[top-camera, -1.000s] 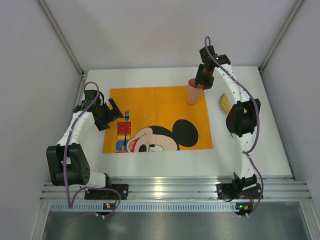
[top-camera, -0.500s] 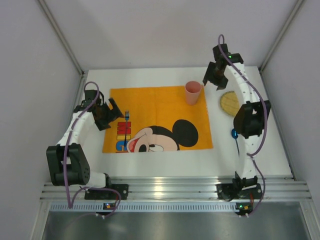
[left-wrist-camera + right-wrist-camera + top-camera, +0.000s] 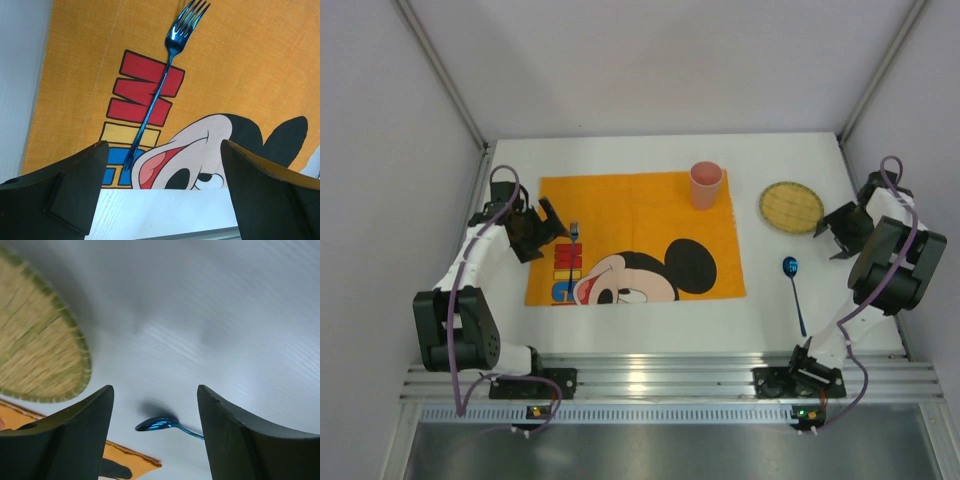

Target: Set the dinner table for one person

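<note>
Holding left hand (image 3: 163, 150) wide open, empty, over blue fork (image 3: 155, 97) on orange cloth (image 3: 240, 65); holding right hand (image 3: 155, 392) partly open, empty, above bench (image 3: 200, 315) near woven mat (image 3: 35, 350) and blue spoon (image 3: 157, 424).

Between the black jaws of the left gripper (image 3: 163, 146), a blue fork (image 3: 159, 92) lies on an orange cloth (image 3: 240, 65) printed with a black-eared cartoon mouse and red, yellow and blue letters. Between the jaws of the right gripper (image 3: 155, 390), a blue spoon (image 3: 157, 424) lies on the white table (image 3: 210, 300). Outside them is a straw-yellow woven mat (image 3: 35, 355) with a green rim. The cup (image 3: 706, 185) is pink.
</note>
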